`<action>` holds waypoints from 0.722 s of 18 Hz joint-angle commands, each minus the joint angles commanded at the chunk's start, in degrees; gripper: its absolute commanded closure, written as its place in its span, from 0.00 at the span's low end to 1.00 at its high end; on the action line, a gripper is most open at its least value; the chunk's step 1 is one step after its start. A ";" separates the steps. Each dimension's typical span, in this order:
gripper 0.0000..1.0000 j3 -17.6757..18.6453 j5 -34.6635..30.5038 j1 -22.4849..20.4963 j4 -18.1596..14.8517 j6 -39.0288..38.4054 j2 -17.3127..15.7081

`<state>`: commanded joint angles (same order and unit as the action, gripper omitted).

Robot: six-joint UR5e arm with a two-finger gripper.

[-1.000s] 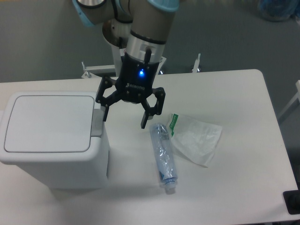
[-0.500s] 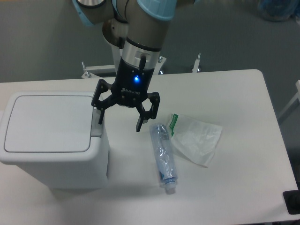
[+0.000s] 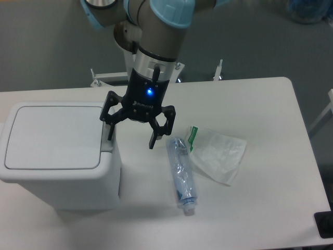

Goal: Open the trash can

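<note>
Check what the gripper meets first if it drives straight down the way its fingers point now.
Likely the grey push tab on the right edge of the large white boxy plastic trash can: one finger of the open two-finger gripper hangs right over it. The other finger seems to be over bare white table. Depth is unclear from one view.

One fixed camera up high at the front, tilted steeply down and fairly close, takes in the white counter [image 3: 270,104] edge to edge, grey floor [image 3: 52,47] behind, arm entering from the top.

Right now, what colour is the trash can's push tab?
Grey, on the white trash can, tab beside the lid; fixed camera view.
</note>
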<state>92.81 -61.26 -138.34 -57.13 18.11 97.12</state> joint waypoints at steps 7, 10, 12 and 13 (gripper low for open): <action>0.00 0.00 -0.44 0.35 0.09 0.09 0.44; 0.00 0.17 -0.62 0.61 0.09 0.09 0.53; 0.00 0.18 -0.70 0.62 0.00 0.18 0.53; 0.00 0.35 -0.70 0.62 0.09 0.18 0.53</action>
<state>93.16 -61.96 -137.72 -57.04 18.28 97.65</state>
